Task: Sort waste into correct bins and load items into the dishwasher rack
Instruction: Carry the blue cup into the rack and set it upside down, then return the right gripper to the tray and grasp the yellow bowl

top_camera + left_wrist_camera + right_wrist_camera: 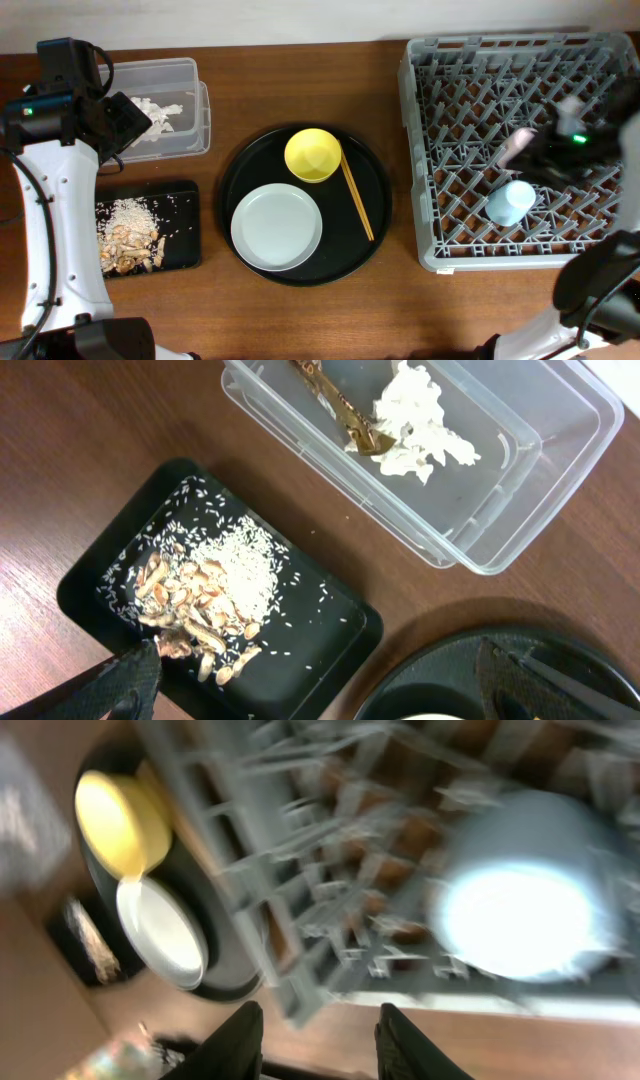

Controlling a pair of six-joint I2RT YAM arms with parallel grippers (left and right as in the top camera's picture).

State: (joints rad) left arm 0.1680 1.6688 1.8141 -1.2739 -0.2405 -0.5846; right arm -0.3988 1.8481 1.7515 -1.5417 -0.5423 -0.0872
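overhead query, operator: which way do the chopsticks (357, 198) lie from the right gripper (318, 1045)?
technician: left, on the round black tray (258, 165), long axis near-to-far; right arm is nearer. its jaws stand spread, empty, over the dishwasher rack (425, 170). left gripper (325, 680) likewise spread. rack's left rows look free.

On the brown wooden table (300, 80) are set a clear plastic tub (190, 70) far left, a shallow black tray (185, 225) near left, a round black tray (240, 170) centrally, and a grey dishwasher rack (500, 262) at right.

text: none legible | labels: none | brands: none | numbers: none | signs: none | right wrist view blurred
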